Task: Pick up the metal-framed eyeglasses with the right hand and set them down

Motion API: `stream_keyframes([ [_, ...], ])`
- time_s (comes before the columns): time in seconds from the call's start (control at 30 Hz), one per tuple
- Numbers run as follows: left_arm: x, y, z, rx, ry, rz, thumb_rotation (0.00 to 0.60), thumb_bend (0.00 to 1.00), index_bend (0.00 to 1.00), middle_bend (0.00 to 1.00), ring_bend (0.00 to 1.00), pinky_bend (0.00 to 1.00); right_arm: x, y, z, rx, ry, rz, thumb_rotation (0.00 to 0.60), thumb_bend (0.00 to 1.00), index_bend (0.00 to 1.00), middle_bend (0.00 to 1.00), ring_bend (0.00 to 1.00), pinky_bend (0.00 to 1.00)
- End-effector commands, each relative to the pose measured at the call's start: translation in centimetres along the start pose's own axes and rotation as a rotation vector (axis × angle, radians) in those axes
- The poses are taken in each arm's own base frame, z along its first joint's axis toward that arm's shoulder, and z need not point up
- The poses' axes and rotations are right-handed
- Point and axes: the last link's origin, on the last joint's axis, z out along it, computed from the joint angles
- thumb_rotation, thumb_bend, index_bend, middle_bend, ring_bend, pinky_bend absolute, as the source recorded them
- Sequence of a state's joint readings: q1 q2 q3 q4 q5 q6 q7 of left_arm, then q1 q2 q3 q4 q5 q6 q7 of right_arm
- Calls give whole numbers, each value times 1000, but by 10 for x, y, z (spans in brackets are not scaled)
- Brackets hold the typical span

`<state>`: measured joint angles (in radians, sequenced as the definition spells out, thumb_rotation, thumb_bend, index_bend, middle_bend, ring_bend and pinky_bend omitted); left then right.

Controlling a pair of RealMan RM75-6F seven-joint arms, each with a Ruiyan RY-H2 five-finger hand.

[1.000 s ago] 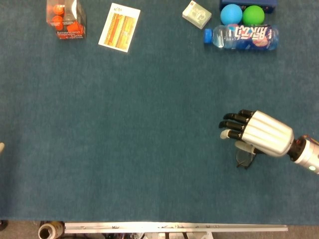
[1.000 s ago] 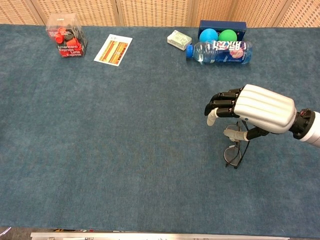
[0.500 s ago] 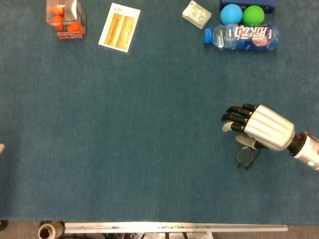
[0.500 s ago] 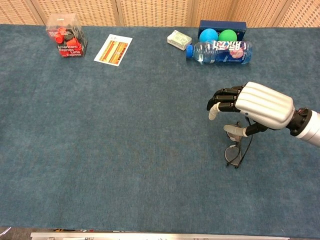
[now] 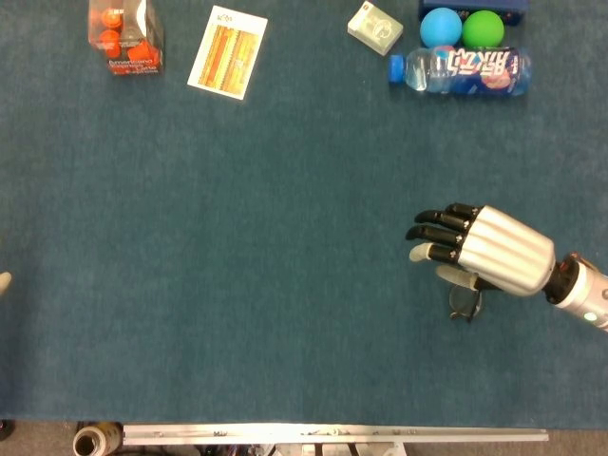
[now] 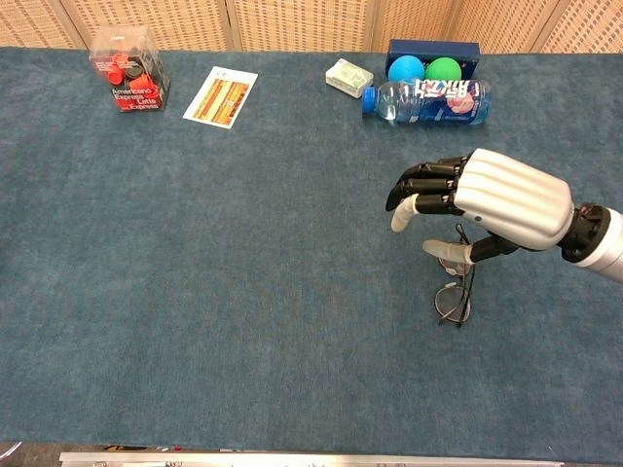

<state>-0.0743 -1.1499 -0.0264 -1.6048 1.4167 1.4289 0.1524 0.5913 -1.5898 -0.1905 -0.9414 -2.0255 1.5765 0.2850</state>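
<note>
The clear plastic box of red pieces (image 6: 129, 68) at the counter's far left corner is showing white lettering that seems to read "Americano Express". The clear water bottle (image 6: 426, 101) lying along the far edge is wearing a blue and pink label whose characters are too small to read. The right hand (image 6: 487, 209) is hovering near the counter's right edge, fingers (image 6: 421, 187) slightly curled and close together, thumb just above the thin metal-framed eyeglasses (image 6: 454, 297); whether it is pinching them cannot be told. The glasses are partly hidden under the hand in the head view (image 5: 466, 302). Blue-green carpet-like cloth (image 6: 243, 272) is covering the counter; woven panels (image 6: 292, 21) are standing behind it.
</note>
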Motion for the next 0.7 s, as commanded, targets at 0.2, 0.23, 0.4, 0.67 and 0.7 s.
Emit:
stream_keyframes([
  [0.2,1,1,1,-2,2,2,600,39,490,485,485,631,17,0,-8,69,-3,-77,600,282,408,361,264,465],
  [0.23,0,2,1,-3,2,1,600,39,491,485,485,631,18,0,-9,77,-3,-92,600,280,408,361,264,465],
  [0.4,0,4,2,-9,-2,4,600,39,491,485,485,631,22,5,-15,115,-27,-160,600,275,408,361,264,465],
  [0.67,0,6,2,-13,-2,7,600,39,491,485,485,631,19,15,-22,97,-64,-214,600,279,408,361,264,465],
  [0.7,0,6,2,-13,-3,8,600,39,491,485,485,631,18,16,-23,93,-66,-216,600,280,408,361,264,465],
])
